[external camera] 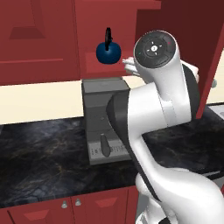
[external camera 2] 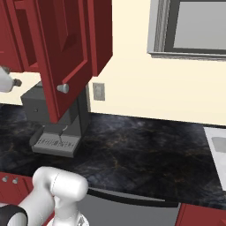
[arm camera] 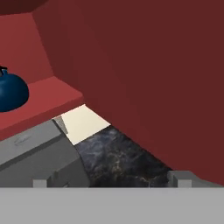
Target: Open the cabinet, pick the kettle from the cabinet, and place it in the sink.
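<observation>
The cabinet door [external camera 2: 66, 53] stands swung open, its round silver knob [external camera 2: 63, 88] facing out; in the left base view the door [external camera: 192, 39] shows on the right. On the cabinet's red shelf [arm camera: 43, 94] sits the dark blue kettle [external camera: 107, 51] with its black arched handle upright. The hand view has the kettle [arm camera: 11, 92] at the far left. My gripper [arm camera: 109, 181] is open and holds nothing. It hangs to the right of the kettle, apart from it and about level with the shelf. A corner of the light grey sink [external camera 2: 216, 148] shows at the far right.
A grey coffee machine [external camera: 105, 120] stands on the dark marble counter [external camera 2: 132, 150] directly under the open cabinet, also in the hand view [arm camera: 35, 153]. A window [external camera 2: 194, 26] is above the counter. Low red cabinets [external camera: 70, 208] run below the counter edge.
</observation>
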Tool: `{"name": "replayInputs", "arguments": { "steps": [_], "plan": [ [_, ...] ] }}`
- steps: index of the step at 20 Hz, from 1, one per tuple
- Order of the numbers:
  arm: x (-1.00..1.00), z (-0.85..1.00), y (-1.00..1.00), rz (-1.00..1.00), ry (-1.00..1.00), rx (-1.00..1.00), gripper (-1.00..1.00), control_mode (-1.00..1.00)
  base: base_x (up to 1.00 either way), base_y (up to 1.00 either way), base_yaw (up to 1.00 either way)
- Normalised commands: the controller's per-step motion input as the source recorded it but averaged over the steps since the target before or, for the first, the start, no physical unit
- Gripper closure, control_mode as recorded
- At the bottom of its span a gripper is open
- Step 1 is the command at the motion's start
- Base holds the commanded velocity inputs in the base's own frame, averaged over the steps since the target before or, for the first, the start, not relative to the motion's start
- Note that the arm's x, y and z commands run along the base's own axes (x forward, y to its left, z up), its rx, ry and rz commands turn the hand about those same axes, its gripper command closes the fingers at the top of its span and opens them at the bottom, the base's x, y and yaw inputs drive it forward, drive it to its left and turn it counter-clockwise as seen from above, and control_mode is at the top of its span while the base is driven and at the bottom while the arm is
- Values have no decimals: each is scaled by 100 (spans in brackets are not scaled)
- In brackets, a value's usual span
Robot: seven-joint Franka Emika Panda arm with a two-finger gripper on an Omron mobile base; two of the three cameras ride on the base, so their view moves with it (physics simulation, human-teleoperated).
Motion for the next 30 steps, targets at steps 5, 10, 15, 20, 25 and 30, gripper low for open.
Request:
{"name": "replayInputs", "arguments": {
  "steps": [5,10,15,20,25,30],
  "plan": [
    [31,23,-1,14,8,-1,-100,-100,0,0,0],
    [38,21,0,14,12,0,-100,-100,0,0,0],
    [35,12,0,13,7,-3,-100,-100,0,0,0],
    [36,0,1,12,0,-6,-100,-100,0,0,0],
    [40,1,13,8,0,-3,-100,-100,0,0,0],
    [36,0,11,9,-8,-1,-100,-100,0,0,0]
  ]
}}
